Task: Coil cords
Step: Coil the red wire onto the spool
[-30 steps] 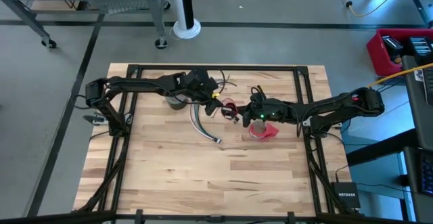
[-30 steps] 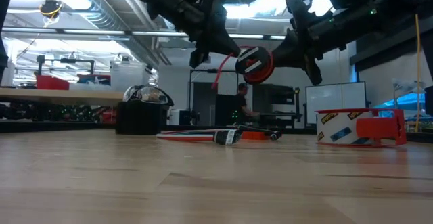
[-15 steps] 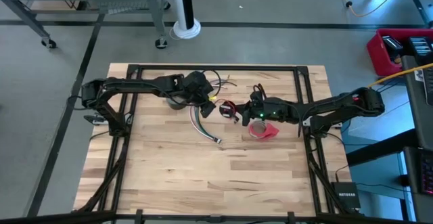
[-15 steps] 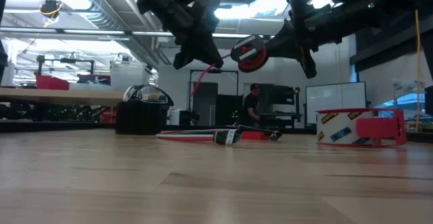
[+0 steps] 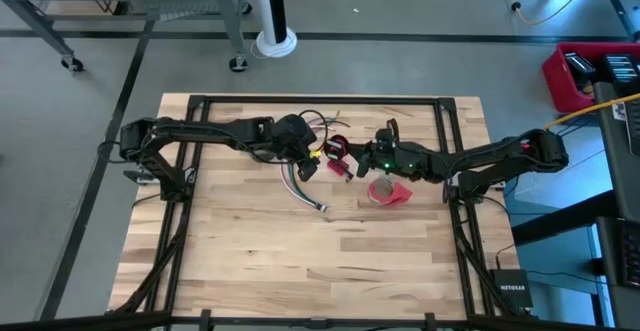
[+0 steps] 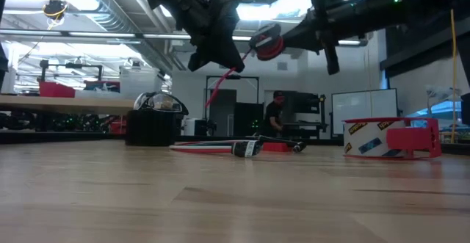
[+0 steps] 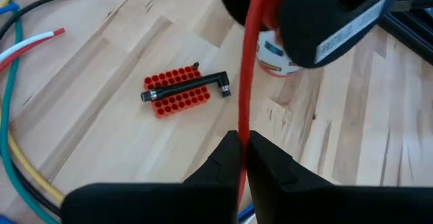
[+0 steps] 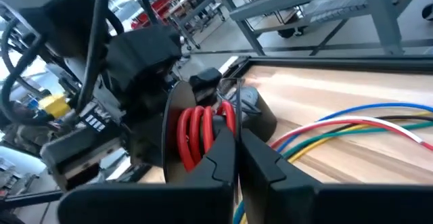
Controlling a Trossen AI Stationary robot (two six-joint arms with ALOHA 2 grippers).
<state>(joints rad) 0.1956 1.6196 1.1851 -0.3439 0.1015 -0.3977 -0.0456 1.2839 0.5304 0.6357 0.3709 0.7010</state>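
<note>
The left gripper (image 7: 240, 158) hangs above the middle of the desk (image 5: 260, 261), its fingers (image 7: 270, 166) pinched on a thin red wire (image 7: 249, 61); the right gripper (image 8: 237, 146) faces it from close by, its fingers clamped on the small black-and-red coil (image 6: 267, 41), held in the air between the two arms; the long bundle of coloured wires (image 5: 298, 184) lies on the desk below, and a red tape roll (image 5: 389, 192) sits beside it, under the right arm.

Pale butcher-block wooden table (image 5: 300, 251) with smooth matt finish, red rubbery cord (image 7: 249, 82), glossy black plastic coil (image 8: 196, 132)
</note>
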